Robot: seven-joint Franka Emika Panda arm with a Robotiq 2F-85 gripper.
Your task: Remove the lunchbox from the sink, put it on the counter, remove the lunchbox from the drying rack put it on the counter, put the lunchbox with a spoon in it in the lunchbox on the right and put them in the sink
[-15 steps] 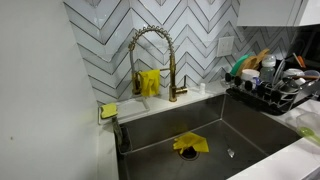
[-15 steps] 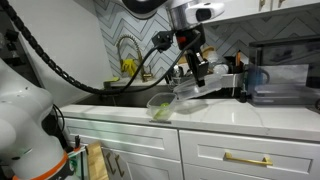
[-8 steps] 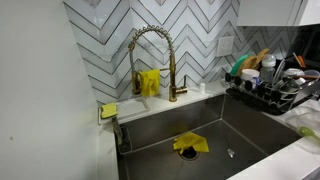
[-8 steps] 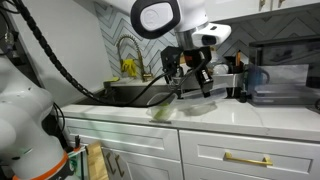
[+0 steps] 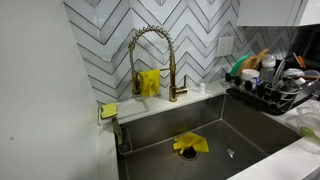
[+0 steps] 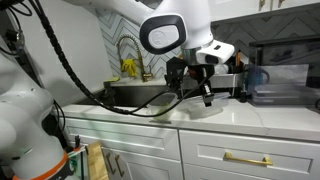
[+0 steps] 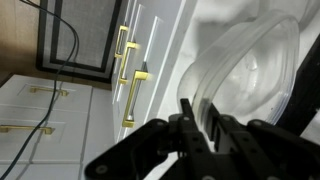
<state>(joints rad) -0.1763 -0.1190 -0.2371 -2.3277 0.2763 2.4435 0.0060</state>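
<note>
In the wrist view my gripper is shut on the rim of a clear plastic lunchbox. The rim runs between the two black fingers, and the box fills the upper right of that view. In an exterior view the gripper hangs low over the white counter, right of the sink; the wrist hides part of the box. The steel sink holds a yellow cloth and a small shiny item. The black drying rack stands crowded to the sink's right. A light green spoon shows on the counter at the right edge of the sink view.
A brass spring-neck faucet rises behind the sink. A yellow sponge lies at its left corner. White cabinet fronts with gold handles run below the counter edge. The rack stands close to the gripper's right.
The arm has come down toward the counter with the lunchbox in its grip, and the wrist has turned. The sink view has not changed.
</note>
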